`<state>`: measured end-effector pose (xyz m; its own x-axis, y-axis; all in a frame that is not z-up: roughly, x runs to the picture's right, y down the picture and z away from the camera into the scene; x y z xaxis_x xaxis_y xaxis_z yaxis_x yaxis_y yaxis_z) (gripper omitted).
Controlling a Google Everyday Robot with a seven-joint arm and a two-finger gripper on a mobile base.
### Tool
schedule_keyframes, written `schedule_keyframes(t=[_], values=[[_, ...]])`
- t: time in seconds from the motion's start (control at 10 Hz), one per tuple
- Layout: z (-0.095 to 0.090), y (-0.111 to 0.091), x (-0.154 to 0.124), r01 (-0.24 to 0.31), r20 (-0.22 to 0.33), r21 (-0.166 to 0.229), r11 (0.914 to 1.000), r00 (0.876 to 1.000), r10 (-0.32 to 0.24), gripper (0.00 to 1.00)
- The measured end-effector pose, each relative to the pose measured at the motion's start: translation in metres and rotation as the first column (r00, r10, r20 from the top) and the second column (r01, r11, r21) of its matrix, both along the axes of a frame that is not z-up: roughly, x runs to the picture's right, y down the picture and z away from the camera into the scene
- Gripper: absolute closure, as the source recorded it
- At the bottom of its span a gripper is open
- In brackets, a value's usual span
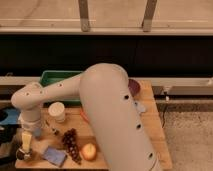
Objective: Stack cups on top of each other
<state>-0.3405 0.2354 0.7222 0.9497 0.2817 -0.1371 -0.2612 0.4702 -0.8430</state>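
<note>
1. The arm rises behind the grapes, bends at an elbow to their upper left, then drops straight down.
2. The gripper hangs left of the grapes with its fingers spread. It appears to grasp nothing.
3. The blue cup stands just left of the grapes. It looks like light, stiff plastic, and being wider it probably suits as the base.
4. The metal cup sits further left of the grapes, under the gripper. It is likely rigid and slick, so pinch across its rim.

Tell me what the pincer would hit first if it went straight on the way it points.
The pincer, open and pointing down at the picture's lower left, would probably meet the small shiny dark metal cup below its tips first. Depth is unclear, so it may pass beside it.
</note>
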Motion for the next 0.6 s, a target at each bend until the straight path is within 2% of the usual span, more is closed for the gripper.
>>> schedule_keyframes(t=[0.3,0.6], values=[[0.0084,0.0038,-0.0004,-0.016,-0.04,-0.01,0.9998,0.999,0.016,0.2],[0.0121,0.0083,-0.0023,-0.008,-0.099,-0.007,0.9999,0.995,0.007,0.2]])
